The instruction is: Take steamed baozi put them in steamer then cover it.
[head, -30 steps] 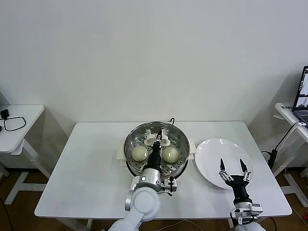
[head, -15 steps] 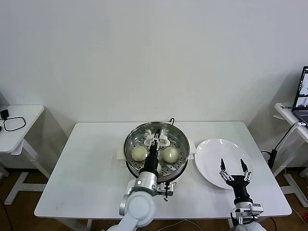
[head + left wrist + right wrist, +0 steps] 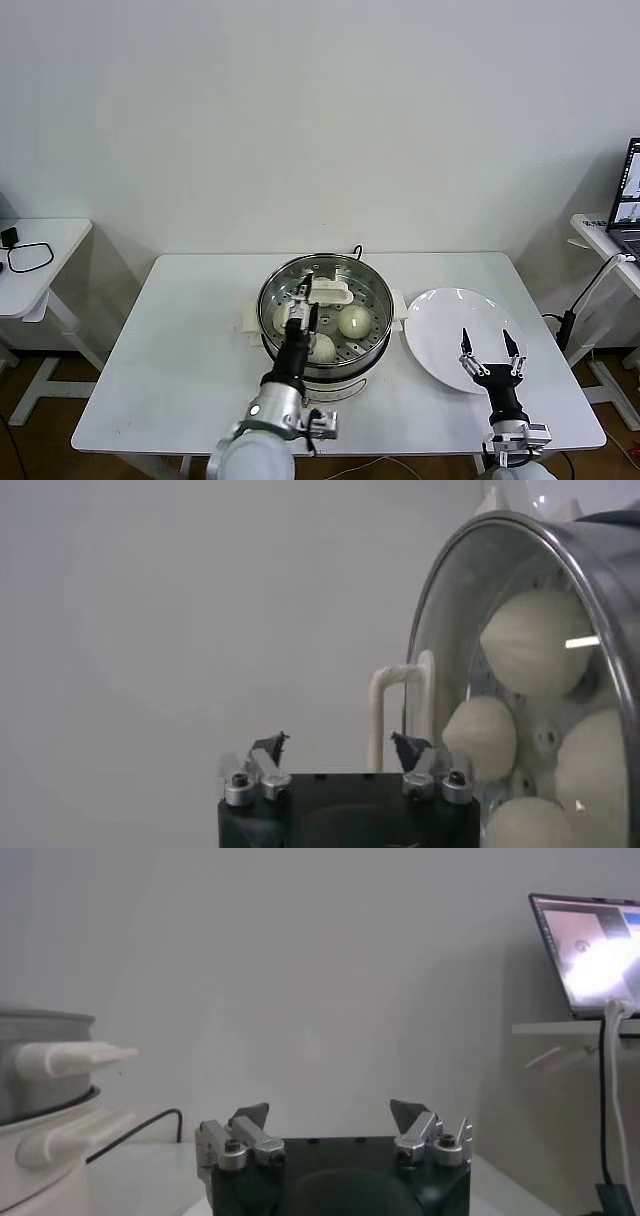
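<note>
The left claw (image 3: 301, 304) hangs over the near-left part of the steamer (image 3: 325, 310), its dark pointed fingers spread wide with nothing between them; in the left wrist view the same claw (image 3: 339, 750) stands apart from the buns and touches none of them. Its arm crosses the pot's near rim in the head view and hides part of the basket, so only three of the steamed baozi (image 3: 354, 321) can be picked out there: one to the right, one at the near side just beside the arm, one partly covered on the left. The left wrist view shows four baozi (image 3: 538, 640), smooth cream-white domes on the perforated steel floor, two of them cut off at the picture's edge. The lid's white looped handle stands above the basket. The steamer is a round, shiny steel pot on a white base with side handles, standing mid-counter (image 3: 170, 360), covered with its clear glass lid. Just right of it lies a flat round white plate (image 3: 440, 315). The right claw (image 3: 489, 350) hovers over the plate's near edge, fingers wide apart and holding nothing; the right wrist view shows the same claw (image 3: 332, 1120) gaping, with a laptop (image 3: 590, 948) on a side desk beyond.
</note>
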